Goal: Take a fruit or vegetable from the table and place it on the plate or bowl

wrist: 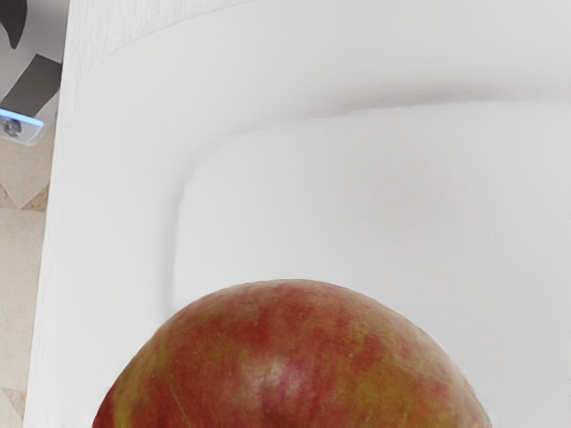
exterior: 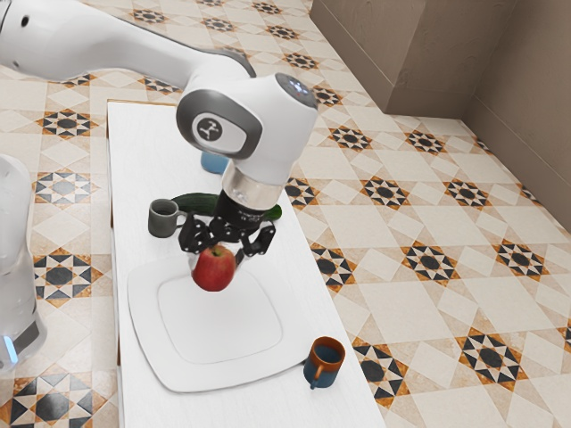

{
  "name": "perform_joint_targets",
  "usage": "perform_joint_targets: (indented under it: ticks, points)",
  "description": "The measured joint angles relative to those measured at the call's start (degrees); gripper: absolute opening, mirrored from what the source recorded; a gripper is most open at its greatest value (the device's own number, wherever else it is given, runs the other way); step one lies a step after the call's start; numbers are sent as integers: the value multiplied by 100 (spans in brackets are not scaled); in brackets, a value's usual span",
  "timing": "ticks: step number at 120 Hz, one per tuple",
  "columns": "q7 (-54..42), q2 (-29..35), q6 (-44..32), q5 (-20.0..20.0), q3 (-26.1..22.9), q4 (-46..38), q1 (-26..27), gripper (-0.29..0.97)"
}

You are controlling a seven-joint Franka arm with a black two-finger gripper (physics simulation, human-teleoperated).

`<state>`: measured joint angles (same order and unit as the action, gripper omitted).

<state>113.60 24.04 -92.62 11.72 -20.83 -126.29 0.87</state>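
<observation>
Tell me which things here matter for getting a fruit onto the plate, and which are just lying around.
In the job: apple, held in the tool; white plate under it.

Lying about: grey mug; green vegetable; blue-and-orange mug; blue container, partly hidden by the arm.

Apple (exterior: 213, 268) red w/ green streaks; plate (exterior: 147, 332), table (exterior: 134, 147) white; floor (exterior: 428, 223) star-tiled.

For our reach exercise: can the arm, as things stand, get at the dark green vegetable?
Probably not yet: its fingers are shut on the apple; otherwise the vegetable lies uncovered nearby.
</observation>
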Motion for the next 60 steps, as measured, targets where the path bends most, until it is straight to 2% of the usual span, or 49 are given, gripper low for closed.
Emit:
perform_joint_targets:
  ticks: [27, 35, 38, 45, 53, 60]
  points:
    - [181, 7, -15, -91, -26, 65, -1, 66]
    - [219, 0, 141, -165, -209, 749, 37, 67]
    - [194, -48, 258, -265, -142, 1064, 38, 67]
    - [-177, -169, 526, -642, 707, 1590, 63, 67]
    - [-1085, -654, 655, -1166, 1768, 2231, 45, 67]
    - [-2091, -940, 449, -1447, 2304, 2470, -16, 68]
